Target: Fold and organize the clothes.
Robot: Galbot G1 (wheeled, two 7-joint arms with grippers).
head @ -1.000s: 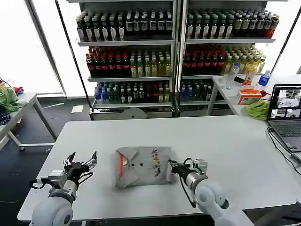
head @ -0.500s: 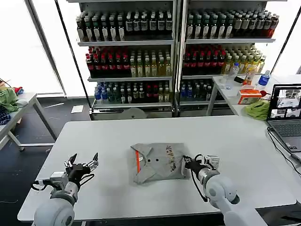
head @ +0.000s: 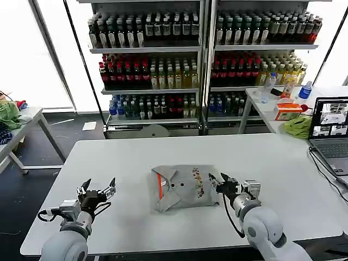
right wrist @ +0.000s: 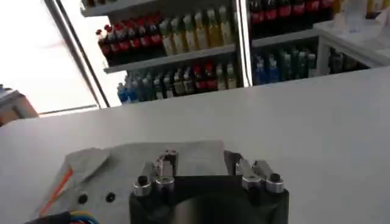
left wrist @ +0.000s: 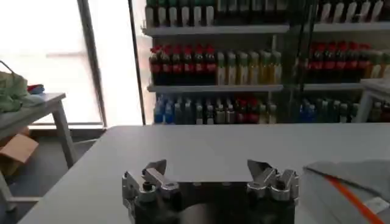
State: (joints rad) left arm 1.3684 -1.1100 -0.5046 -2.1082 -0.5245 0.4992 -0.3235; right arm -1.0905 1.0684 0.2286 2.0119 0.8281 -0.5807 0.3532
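A folded grey shirt (head: 182, 187) lies near the centre of the white table (head: 272, 163), a little below the middle of the head view, with its orange-lined collar and 2 dark buttons toward the frame's left and the small multicoloured chest print toward its right edge. The right gripper (head: 219, 181) sits just right of the shirt, at its right edge by the print, fingers spread apart and holding nothing; whether they touch the cloth cannot be told. The left gripper (head: 98, 190) hovers in the lower left of the frame, well apart from the shirt, its fingers wide open and empty.
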